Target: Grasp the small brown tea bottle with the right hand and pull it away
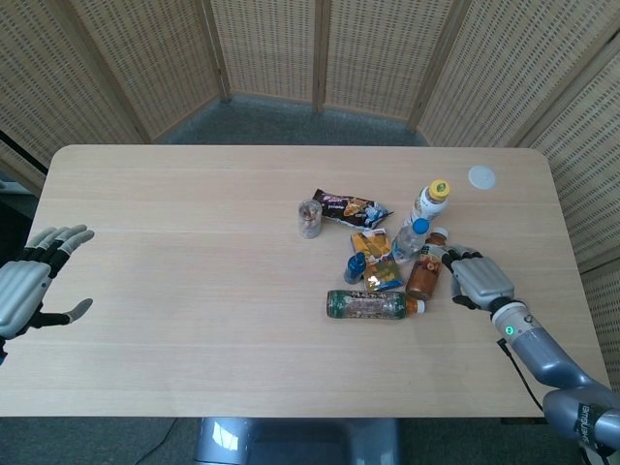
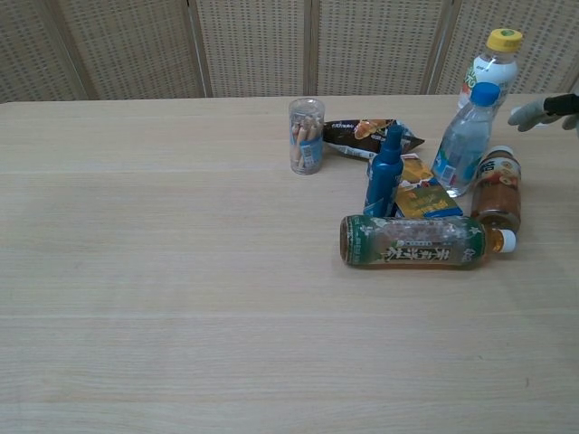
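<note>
Your target, the small brown tea bottle [image 1: 425, 267], lies on its side at the right edge of the clutter, just beside the clear bottle with the blue cap [image 1: 410, 239] and right next to the capped end of the green bottle [image 1: 374, 304] lying on its side. It looks like a rigid plastic bottle, full of tea, so expect some weight and a smooth, slippery label; lying on its side, it could roll if you nudge it. Take it around the middle of the body, on the label, from its free right side. It is amber-brown with an orange label and a pale cap.

Your right hand [image 1: 477, 278] is just beside the bottle, fingers spread toward it and holding nothing; I cannot tell whether a fingertip already touches it. Pull to the right, away from the snack packets [image 1: 375, 260] and the yellow-capped bottle [image 1: 429, 201]. Your left hand [image 1: 27, 283] hangs open at the far left edge of the table [image 1: 174, 291]
</note>
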Motion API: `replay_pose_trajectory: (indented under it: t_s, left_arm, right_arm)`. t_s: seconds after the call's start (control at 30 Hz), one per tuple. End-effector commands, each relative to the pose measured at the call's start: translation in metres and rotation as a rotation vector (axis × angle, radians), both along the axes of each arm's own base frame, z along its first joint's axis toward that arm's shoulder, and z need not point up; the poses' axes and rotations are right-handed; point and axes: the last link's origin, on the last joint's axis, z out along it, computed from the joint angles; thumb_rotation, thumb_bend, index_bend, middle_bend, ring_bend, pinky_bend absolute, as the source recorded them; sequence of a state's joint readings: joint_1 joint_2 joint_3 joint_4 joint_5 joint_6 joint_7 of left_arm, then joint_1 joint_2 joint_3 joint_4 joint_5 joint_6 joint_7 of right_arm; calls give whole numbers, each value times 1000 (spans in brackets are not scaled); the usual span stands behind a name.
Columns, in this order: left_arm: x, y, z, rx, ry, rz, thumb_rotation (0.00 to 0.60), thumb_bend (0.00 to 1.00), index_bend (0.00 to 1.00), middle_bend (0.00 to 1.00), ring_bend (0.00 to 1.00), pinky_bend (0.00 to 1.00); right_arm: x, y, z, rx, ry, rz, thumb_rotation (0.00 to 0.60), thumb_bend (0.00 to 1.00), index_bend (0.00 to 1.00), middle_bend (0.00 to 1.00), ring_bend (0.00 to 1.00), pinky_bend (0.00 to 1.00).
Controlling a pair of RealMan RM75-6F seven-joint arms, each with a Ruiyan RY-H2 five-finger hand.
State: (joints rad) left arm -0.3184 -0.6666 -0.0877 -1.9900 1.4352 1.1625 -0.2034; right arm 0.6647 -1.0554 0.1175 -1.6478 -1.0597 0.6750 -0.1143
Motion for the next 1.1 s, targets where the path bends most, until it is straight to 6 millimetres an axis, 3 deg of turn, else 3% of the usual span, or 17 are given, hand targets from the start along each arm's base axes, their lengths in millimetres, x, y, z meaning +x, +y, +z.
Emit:
replay_pose_trajectory:
  t_s: [0.03,0.43,0.73,0.9,1.1]
  left_arm:
    - [1,0,-1,0,-1,-1,600,335,83,49,0,0]
    - [6,-2,1,13,-3,-21,600,336,83,49,0,0]
    - [3,-4,1,19,-10,-14,600,335,80,49,0,0]
    - [1,-3,1,21,-14,-17,600,336,81,49,0,0]
    - [3,-1,-1,17,-18,-31,600,338,81,49,0,0]
  right_arm:
    - [-7,-7,-13,29,1,-10,600,1000,0,0,0,0]
    - [-27,-24,-38,87,47,-27,600,976,0,0,0,0]
    - [-28,-29,-47,112,85,-17,600,956,0,0,0,0]
    - [-33,-26,-43,112,113,-24,600,953,0,0,0,0]
    - [-43,-15,-25,91,149,-55,598,937,0,0,0,0]
